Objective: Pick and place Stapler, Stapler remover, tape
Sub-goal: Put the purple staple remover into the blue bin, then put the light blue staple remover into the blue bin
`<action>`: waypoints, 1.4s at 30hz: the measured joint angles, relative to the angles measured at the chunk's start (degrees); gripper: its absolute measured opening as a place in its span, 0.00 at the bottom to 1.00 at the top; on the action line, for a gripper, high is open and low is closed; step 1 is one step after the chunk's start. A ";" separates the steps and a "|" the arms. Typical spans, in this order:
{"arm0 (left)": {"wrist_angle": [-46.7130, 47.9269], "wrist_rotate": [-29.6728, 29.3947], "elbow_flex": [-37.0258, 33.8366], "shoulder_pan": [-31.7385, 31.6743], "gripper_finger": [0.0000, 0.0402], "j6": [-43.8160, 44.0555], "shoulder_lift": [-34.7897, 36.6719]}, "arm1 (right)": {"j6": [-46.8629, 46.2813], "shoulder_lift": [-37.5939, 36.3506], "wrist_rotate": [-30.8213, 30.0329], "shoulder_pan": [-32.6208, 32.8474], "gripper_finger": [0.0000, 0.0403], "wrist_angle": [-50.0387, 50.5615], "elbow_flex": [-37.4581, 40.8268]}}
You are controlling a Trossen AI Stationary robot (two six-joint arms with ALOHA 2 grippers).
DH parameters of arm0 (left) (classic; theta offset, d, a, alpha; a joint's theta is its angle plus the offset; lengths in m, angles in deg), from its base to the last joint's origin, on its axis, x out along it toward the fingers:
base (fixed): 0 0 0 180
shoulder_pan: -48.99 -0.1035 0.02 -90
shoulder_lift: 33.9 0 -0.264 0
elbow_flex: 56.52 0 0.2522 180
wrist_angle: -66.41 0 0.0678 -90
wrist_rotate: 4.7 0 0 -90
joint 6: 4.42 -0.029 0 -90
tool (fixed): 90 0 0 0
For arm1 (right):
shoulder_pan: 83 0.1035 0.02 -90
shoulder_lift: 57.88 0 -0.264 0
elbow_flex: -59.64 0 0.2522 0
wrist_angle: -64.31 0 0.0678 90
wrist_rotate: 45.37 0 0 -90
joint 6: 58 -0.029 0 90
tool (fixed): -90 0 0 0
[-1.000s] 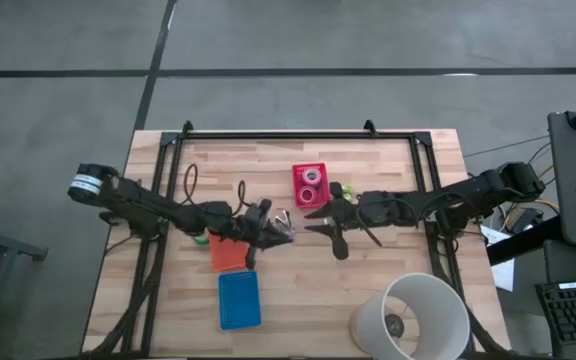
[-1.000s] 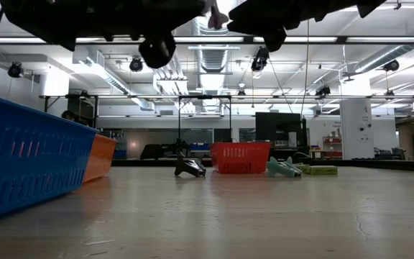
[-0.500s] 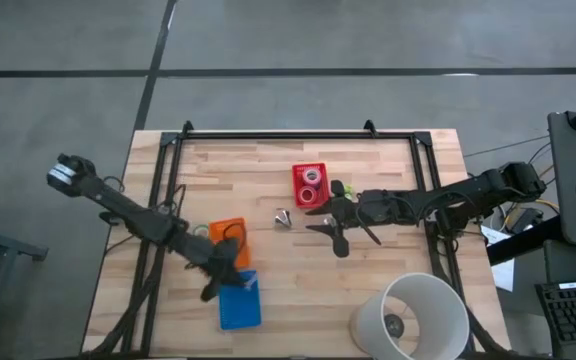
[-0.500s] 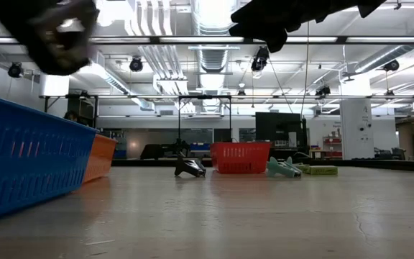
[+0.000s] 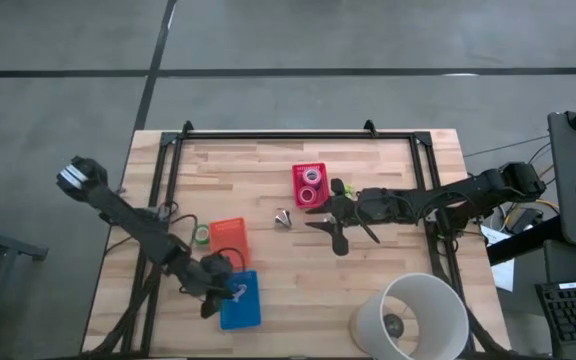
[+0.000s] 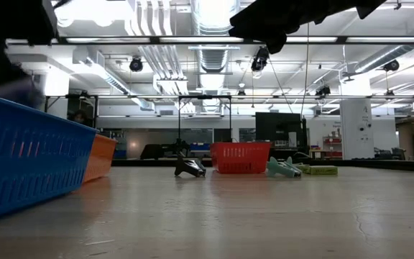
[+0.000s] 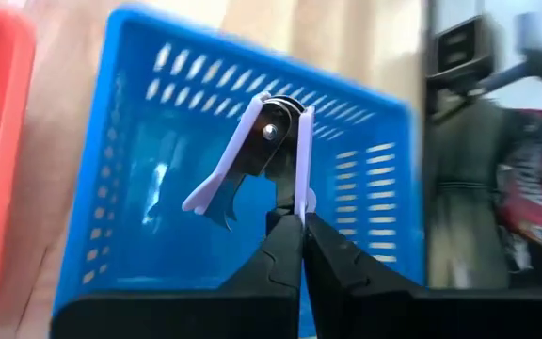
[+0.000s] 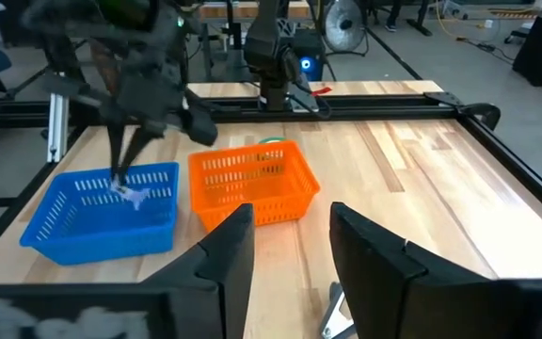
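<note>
My left gripper [image 5: 230,290] is over the blue basket [image 5: 240,305] near the table's near edge and is shut on a lavender stapler remover [image 7: 262,141], which also shows in the right wrist view [image 8: 130,193]. A second, metal stapler remover [image 5: 283,217] rests on the table's middle. My right gripper [image 5: 313,222] hovers open beside it. Small tape rolls lie in the red basket [image 5: 310,185]. A green tape ring [image 5: 200,235] lies left of the orange basket [image 5: 229,238]. The teal stapler [image 6: 282,167] lies on the table near the red basket. My left gripper pinches one lavender leaf of the stapler remover [image 7: 302,184] between its two fingers, coming from above and pointing down. The remover is lifted clear, its hinged end pointing away from the fingers, over the inside of the blue basket [image 7: 149,217].
A big white cylinder [image 5: 413,315] stands at the near right corner. A black frame [image 5: 288,133] runs along the far edge and both sides. Bare wood lies between the baskets and the cylinder.
My left gripper has swung from the table's middle toward the near left, past the orange basket, and now stands over the blue basket. The metal remover stays on the table's middle. My right arm has kept still.
</note>
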 joint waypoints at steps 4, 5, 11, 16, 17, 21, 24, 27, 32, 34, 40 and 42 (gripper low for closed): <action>0.07 0.95 0.07 -0.43 0.02 1.19 -2.70 | 0.01 0.00 0.00 0.00 0.32 0.13 0.00; 0.06 0.97 0.07 -0.50 0.02 1.72 -3.16 | 0.01 0.00 0.00 0.00 0.31 0.13 0.00; 0.10 -0.13 0.07 -1.32 0.07 3.55 -3.13 | 0.01 0.00 0.00 0.00 0.32 0.13 0.00; 0.05 -3.13 0.09 -1.94 0.15 3.46 -1.88 | 0.01 0.00 -0.21 -0.02 0.32 0.70 0.01; 0.03 -3.19 0.09 -2.08 0.17 3.29 -1.54 | -0.04 0.00 -0.60 -0.02 0.31 1.11 0.02; -1.05 -5.79 0.40 -2.16 0.22 -2.98 0.35 | -1.39 0.00 -3.95 -0.28 0.30 3.75 0.11; -7.21 -14.10 0.48 -2.19 0.24 -10.29 1.94 | -4.72 0.41 -7.03 -1.15 0.29 6.65 0.15; -16.83 -23.36 0.48 -2.50 0.25 -21.35 3.25 | -12.66 0.55 -7.52 -2.85 0.28 10.89 0.28; -35.29 -27.77 0.59 -4.32 0.25 -40.60 3.86 | -23.19 1.08 -7.58 -5.22 0.26 19.19 0.35; -41.13 -25.04 0.90 -5.52 0.25 -45.58 3.86 | -25.97 1.77 -7.50 -5.97 0.25 21.46 0.33; -47.19 -17.25 3.12 -10.11 0.25 -50.31 3.72 | -32.04 4.95 -5.69 -8.52 0.23 30.44 0.38; -47.40 -16.11 4.09 -11.46 0.25 -51.25 3.69 | -33.16 6.31 -2.66 -9.35 0.22 30.62 0.26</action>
